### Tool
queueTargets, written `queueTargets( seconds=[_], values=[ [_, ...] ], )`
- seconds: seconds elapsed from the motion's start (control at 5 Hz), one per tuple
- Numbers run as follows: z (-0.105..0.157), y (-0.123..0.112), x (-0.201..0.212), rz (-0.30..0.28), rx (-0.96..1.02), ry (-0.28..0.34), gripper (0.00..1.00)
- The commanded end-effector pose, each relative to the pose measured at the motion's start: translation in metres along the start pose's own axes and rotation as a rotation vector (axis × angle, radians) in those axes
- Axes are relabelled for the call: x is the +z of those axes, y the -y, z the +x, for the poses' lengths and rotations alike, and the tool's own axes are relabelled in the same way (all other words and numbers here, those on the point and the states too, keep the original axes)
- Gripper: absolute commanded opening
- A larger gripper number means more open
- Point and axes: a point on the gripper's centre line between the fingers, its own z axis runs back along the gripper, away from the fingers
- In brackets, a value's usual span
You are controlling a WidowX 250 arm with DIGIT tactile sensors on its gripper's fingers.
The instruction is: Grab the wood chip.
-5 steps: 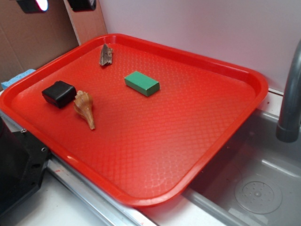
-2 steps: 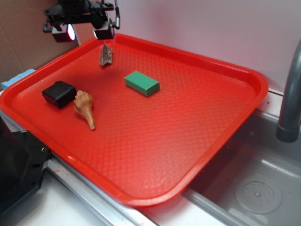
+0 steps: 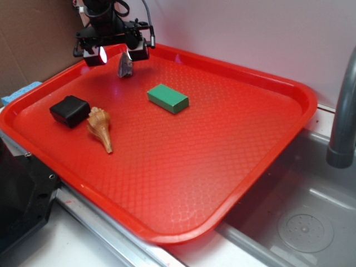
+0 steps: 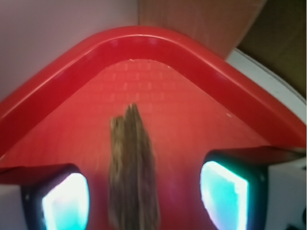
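The wood chip (image 3: 125, 67) is a small jagged grey-brown sliver lying near the far left corner of the red tray (image 3: 183, 183). In the wrist view the wood chip (image 4: 133, 167) lies lengthwise between the two glowing pads (image 4: 67, 203), its point toward the tray's corner. My gripper (image 3: 117, 54) hangs just above the chip with its jaws open, one finger on each side and a clear gap to the wood on both sides. It holds nothing.
A green block (image 3: 167, 98) lies right of the chip. A black rounded block (image 3: 69, 110) and a tan spiral seashell (image 3: 100, 128) lie at the tray's left. The tray rim (image 4: 144, 40) and back wall are close behind. A grey faucet pipe (image 3: 344, 111) and a sink stand at the right.
My gripper has come down from the top left edge of the view toward the tray and now hangs over the wood chip. Nothing on the tray has moved.
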Motion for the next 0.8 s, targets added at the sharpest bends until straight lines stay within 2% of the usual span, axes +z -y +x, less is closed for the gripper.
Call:
queueTargets(
  seconds=[0.0,0.4,0.6],
  values=[
    [0.021,0.001,-0.01,-0.001,0.015,0.043,0.0],
    [0.017,0.0,-0.012,0.001,0.024,0.046,0.0],
    [0.016,0.001,0.007,0.052,0.017,0.065,0.0]
  ],
)
